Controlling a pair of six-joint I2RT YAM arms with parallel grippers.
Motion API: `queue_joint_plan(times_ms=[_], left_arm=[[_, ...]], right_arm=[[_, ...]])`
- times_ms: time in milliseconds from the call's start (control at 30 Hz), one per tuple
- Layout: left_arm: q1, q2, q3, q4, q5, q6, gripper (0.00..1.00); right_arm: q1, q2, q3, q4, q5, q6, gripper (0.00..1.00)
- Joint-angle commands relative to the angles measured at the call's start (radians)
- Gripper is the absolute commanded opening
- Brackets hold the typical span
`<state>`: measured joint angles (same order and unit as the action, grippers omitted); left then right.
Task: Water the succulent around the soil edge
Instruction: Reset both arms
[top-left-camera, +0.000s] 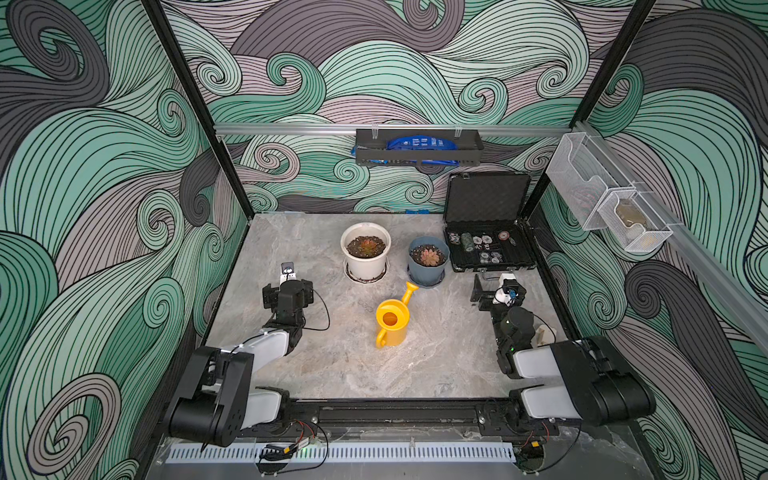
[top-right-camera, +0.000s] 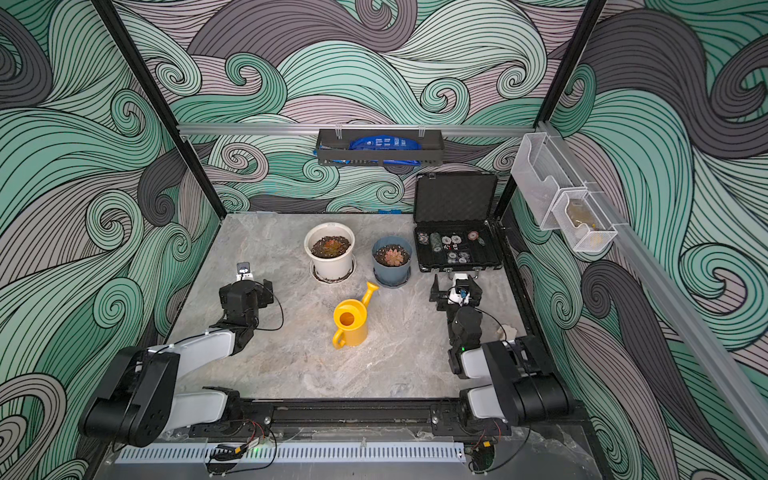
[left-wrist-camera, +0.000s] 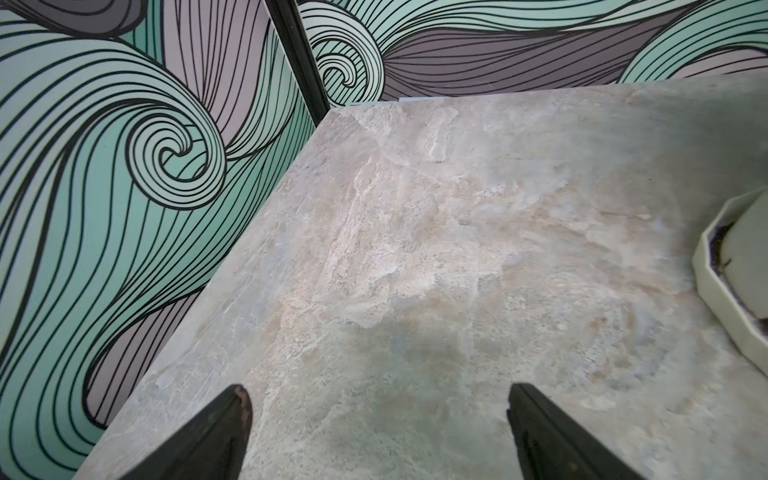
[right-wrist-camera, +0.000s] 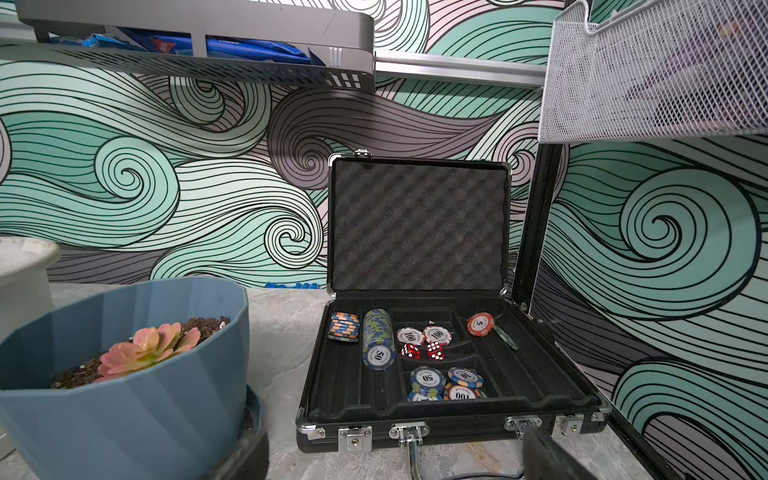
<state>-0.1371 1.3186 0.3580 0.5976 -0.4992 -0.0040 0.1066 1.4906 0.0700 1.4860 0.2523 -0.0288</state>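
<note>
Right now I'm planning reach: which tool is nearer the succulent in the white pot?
Left. The left tool hangs left of the succulent; the right tool is farther, beyond the blue-grey pot, before the chip case.

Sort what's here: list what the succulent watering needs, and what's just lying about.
Needed: yellow watering can, succulent, soil edge, white pot.
Lying about: pinkish rosette in the blue-grey pot, open poker chip case, black wall basket, mesh bins.

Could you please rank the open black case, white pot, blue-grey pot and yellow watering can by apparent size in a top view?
1. open black case
2. white pot
3. blue-grey pot and yellow watering can: these look about alike, so I have not ranked them.
</note>
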Motion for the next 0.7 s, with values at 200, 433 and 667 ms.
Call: queue_joint_plan(times_ms=[200, 433, 667], left_arm=[[0.047, 0.084, 0.018, 0.159, 0.178, 0.001, 0.99], [0.048, 0.221, 0.061, 0.202, 0.279, 0.068, 0.99], [0.099, 0.225, 0.111, 0.107, 0.407, 0.050, 0.99]], right_arm=[[-0.038, 0.099, 0.026, 0.143, -0.171, 0.021, 0.99], [-0.041, 0.090, 0.139, -0.092, -0.160, 0.029, 0.99], [-0.041, 0.091, 0.131, -0.074, -0.162, 0.029, 0.99]])
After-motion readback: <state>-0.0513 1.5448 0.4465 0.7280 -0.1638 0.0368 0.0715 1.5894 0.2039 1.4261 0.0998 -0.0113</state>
